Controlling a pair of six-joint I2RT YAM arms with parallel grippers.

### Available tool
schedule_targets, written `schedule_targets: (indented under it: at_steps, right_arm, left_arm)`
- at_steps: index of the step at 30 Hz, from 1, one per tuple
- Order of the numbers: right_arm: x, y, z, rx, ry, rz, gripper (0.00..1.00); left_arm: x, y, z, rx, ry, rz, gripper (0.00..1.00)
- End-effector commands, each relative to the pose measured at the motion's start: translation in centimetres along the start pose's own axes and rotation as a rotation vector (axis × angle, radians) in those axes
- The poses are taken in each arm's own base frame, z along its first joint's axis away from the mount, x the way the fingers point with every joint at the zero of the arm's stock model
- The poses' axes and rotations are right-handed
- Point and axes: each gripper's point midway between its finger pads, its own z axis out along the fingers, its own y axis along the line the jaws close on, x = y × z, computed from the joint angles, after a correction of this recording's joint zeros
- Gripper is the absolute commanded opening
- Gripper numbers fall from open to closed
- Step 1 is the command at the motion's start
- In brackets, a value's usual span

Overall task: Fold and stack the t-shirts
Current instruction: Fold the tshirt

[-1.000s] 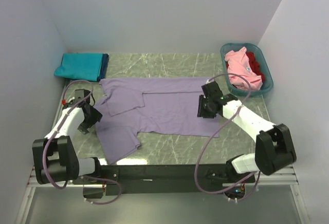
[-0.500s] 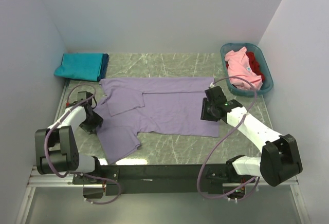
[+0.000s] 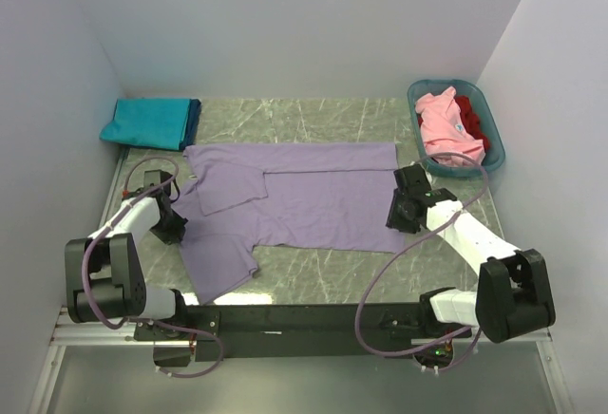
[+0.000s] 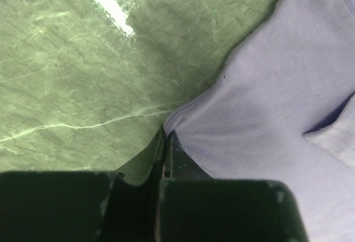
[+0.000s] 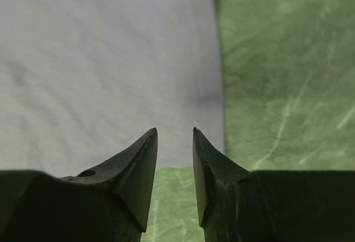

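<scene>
- Black jaws of the left gripper are pressed tight together at the bottom centre of the left wrist view. They pinch the edge of the lavender t-shirt, and a small ridge of cloth runs up into the tips.
- Around that pinch, the lavender cloth fills the right side of the wrist view, and the green marbled table fills the left.
- The right gripper has its jaws apart with a narrow gap, and nothing is between them. It sits over the near edge of the lavender cloth, close to a corner of the shirt. Bare table shows to the right and below.
- In the overhead view, the lavender t-shirt lies spread flat in the middle of the frame. The left arm is at its left edge and the right arm at its lower right corner.
- One sleeve reaches toward the lower left of the frame. The other seems to be folded in over the body near the upper left of the shirt.
- A folded teal t-shirt lies in the upper left, near the lavender one. A strip of dark blue cloth shows along its right side.
- The teal-blue basket stands in the upper right. It holds a crumpled pink t-shirt with a red one beside it.
</scene>
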Motion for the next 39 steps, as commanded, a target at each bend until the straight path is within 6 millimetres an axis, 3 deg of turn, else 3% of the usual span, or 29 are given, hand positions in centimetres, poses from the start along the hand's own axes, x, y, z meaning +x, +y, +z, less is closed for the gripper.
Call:
schedule_targets:
  at_steps: [1, 13, 30, 36, 39]
  right_arm:
    - [1.6, -1.4, 0.7, 0.036, 0.067, 0.047, 0.39]
    - [2.8, -4.1, 1.4, 0.087, 0.116, 0.177, 0.39]
    - [6.1, -4.1, 1.5, 0.122, 0.269, 0.249, 0.45]
    - [7.3, -4.1, 2.0, 0.124, 0.314, 0.260, 0.45]
    - [7.7, -4.3, 2.1, 0.134, 0.331, 0.259, 0.39]
  left_arm:
    - [-0.7, 0.0, -0.9, 0.003, -0.039, -0.003, 0.01]
    - [-1.6, -0.3, -2.0, 0.043, -0.090, -0.011, 0.01]
    - [-2.2, -0.6, -2.6, 0.065, -0.123, -0.022, 0.01]
    - [-2.1, -0.8, -2.7, 0.083, -0.120, -0.025, 0.01]
    - [-2.2, -1.1, -2.9, 0.098, -0.118, -0.027, 0.01]
